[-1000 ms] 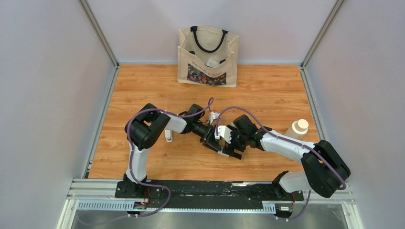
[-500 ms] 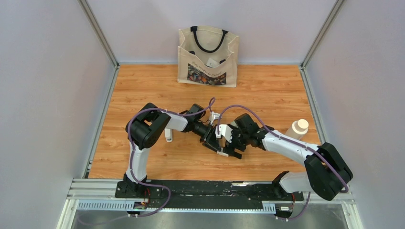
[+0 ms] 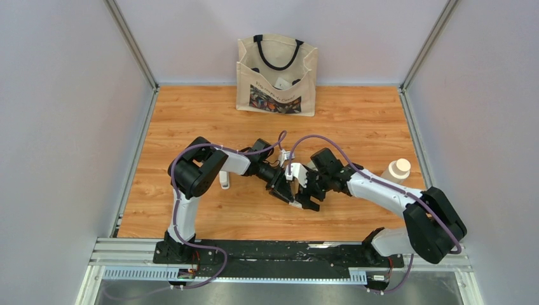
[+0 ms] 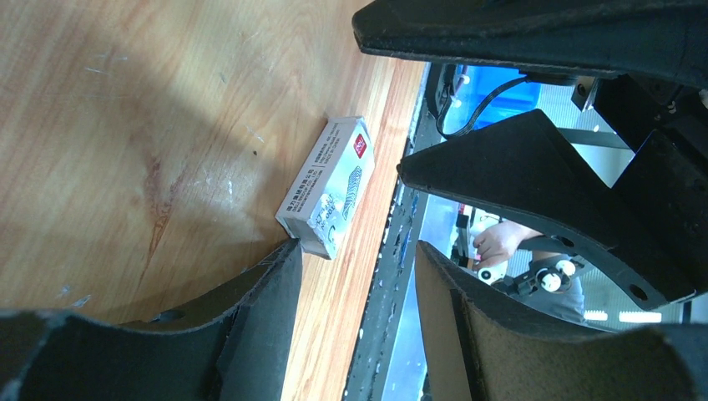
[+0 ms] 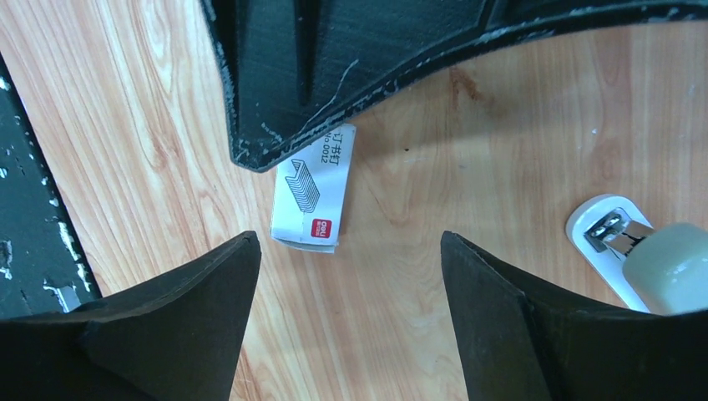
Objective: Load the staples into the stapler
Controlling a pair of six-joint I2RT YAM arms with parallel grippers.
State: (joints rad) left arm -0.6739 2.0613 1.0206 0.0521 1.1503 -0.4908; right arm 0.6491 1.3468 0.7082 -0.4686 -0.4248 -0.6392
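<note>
No strip of staples shows in any view. A small white staple box [image 5: 311, 190] with a red logo lies on the wooden table, and it also shows in the left wrist view [image 4: 327, 185] and the top view [image 3: 296, 204]. My left gripper [image 4: 355, 251] is open and empty just beside the box, with one fingertip [image 4: 280, 259] at its corner. My right gripper [image 5: 349, 242] is open and empty over the table just past the box. The two grippers [image 3: 284, 189] [image 3: 307, 198] nearly meet. A white stapler end [image 5: 614, 238] with a metal part lies to the right.
A small white stapler [image 3: 224, 181] lies by the left arm. A canvas tote bag [image 3: 277, 75] stands at the back. A white bottle [image 3: 396, 171] stands at the right. The black rail of the near table edge [image 4: 401, 251] runs close in front of the box.
My right gripper has edged slightly left and away from the near edge, closer to the left gripper. The left arm has barely moved. The box has stayed put.
</note>
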